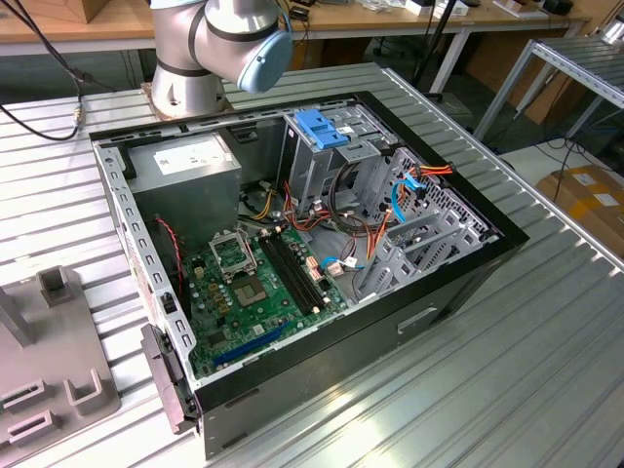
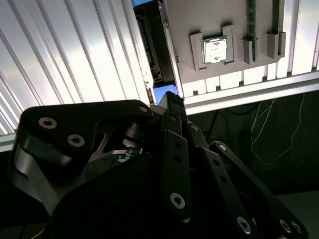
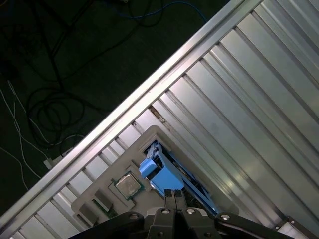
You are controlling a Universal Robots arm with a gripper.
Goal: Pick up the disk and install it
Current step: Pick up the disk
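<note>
The disk (image 3: 158,174) stands on edge in a slot of a grey fixture tray (image 3: 97,201), its blue plastic bracket towards the camera in the first wrist view. In the second wrist view the disk (image 2: 151,47) is a dark slab along the edge of that tray (image 2: 209,20). My gripper (image 3: 174,195) hangs well above the disk with its black fingers pressed together and nothing between them. Its tip (image 2: 172,99) lines up with the bracket's blue end. The open computer case (image 1: 468,283) lies on the ribbed metal table.
A processor chip (image 3: 128,185) sits in a tray pocket beside the disk. In the case are a drive cage with a blue handle (image 1: 317,127), a grey power supply (image 1: 185,166), the green motherboard (image 1: 258,283) and loose cables. Part of the tray (image 1: 58,370) lies at the exterior view's left.
</note>
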